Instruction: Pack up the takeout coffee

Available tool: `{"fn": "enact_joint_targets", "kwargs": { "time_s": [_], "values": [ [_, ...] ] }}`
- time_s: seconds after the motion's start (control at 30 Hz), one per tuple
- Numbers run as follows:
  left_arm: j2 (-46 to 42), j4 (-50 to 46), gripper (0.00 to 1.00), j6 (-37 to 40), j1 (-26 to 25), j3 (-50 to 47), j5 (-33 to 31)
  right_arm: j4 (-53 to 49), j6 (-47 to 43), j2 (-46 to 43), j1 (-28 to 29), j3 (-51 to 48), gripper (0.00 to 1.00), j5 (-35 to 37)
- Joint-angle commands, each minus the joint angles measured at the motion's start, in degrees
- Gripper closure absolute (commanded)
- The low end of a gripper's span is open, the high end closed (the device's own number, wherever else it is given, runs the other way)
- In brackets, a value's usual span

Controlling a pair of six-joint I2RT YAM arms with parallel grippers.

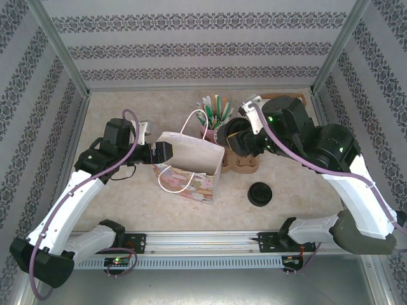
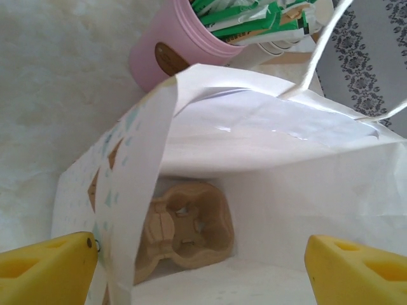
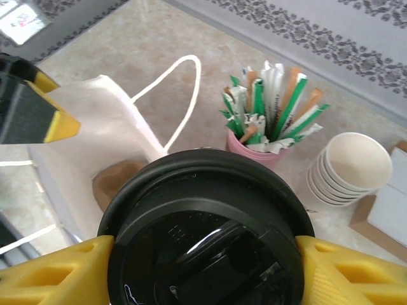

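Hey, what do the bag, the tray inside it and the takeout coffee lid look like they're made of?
The bag looks like white paper, matte, sharply creased, faint sheen inside. The tray is probably moulded pulp: brown, dull, fibrous. The takeout coffee lid looks like black plastic, glossy with bright reflections.

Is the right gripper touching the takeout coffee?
Touching. The right wrist view shows the yellow fingers of the right gripper pressed against both sides of the takeout coffee at its black lid, no gap.

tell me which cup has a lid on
The coffee cup gripped in the right tool: it alone wears a black lid. The pink cup is open and stuffed with packets, and the stacked cream cups are lidless.
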Motion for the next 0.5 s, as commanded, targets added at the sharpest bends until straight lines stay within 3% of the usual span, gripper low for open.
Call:
{"fn": "enact_joint_targets", "kwargs": {
  "time_s": [0.0,0.27,0.47],
  "values": [
    [-0.2,3.0,0.15,-1.0,-1.3,0.7,2.1,-0.4,-2.2,0.6,1.1,2.1,0.35,-4.9],
    [0.1,2.9,0.16,-0.4,-2.8,0.5,2.0,-0.9,-5.9,5.2,4.0,4.8,0.36,-7.2],
    [-1.2,0.5,0.16,1.1,-2.9,0.9,-1.5,-4.1,-10.2,10.5,4.2,7.7,0.35,-9.6]
  ]
}}
